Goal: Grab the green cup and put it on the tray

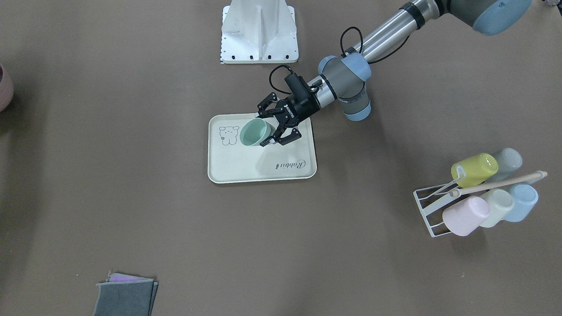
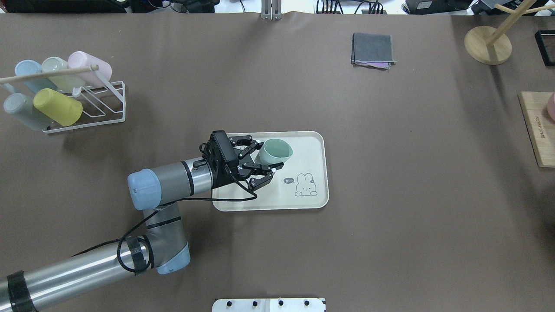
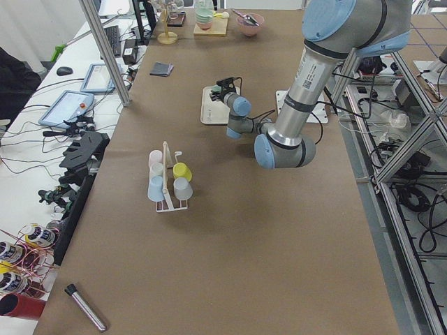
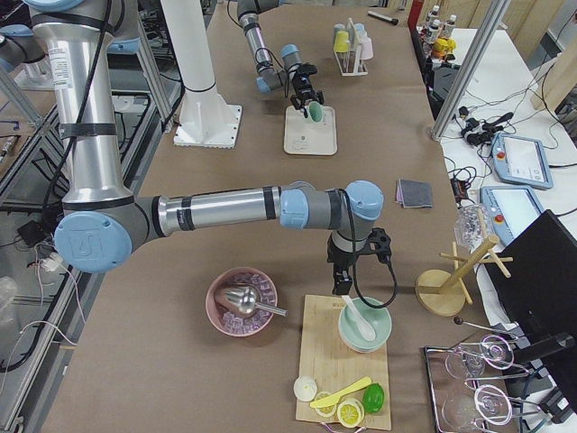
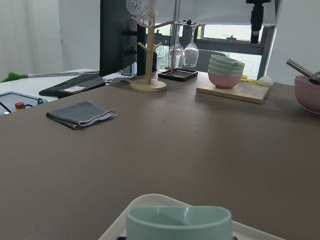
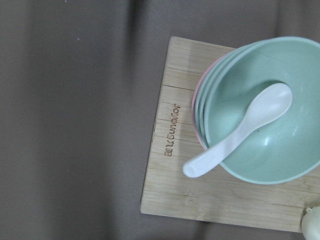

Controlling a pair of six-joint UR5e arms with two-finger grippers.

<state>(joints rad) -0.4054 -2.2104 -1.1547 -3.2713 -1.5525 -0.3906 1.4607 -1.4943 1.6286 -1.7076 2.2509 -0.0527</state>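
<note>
Overhead exterior | left gripper [image 2: 269,156] clamped on green cup [image 2: 277,150] from 9 o'clock | cup tilted over tray [image 2: 318,143], 12 o'clock half | probably light, stiff, slick plastic: grip the sidewall | right gripper [image 4: 343,289] state: open

From overhead the left hand [image 2: 265,156] covers the lower wall of the green cup [image 2: 278,150], so whether its base meets the tray [image 2: 305,143] cannot be told. The left wrist view's bottom edge cuts the cup to its rim and the tray to a corner. The right hand [image 4: 346,287] shows clearly in the right side view, its jaws open. At the tabletop's right end a pink bowl [image 1: 4,87] is cut by the front view's edge. The cloth [image 1: 125,296] runs past that view's bottom edge.
</note>
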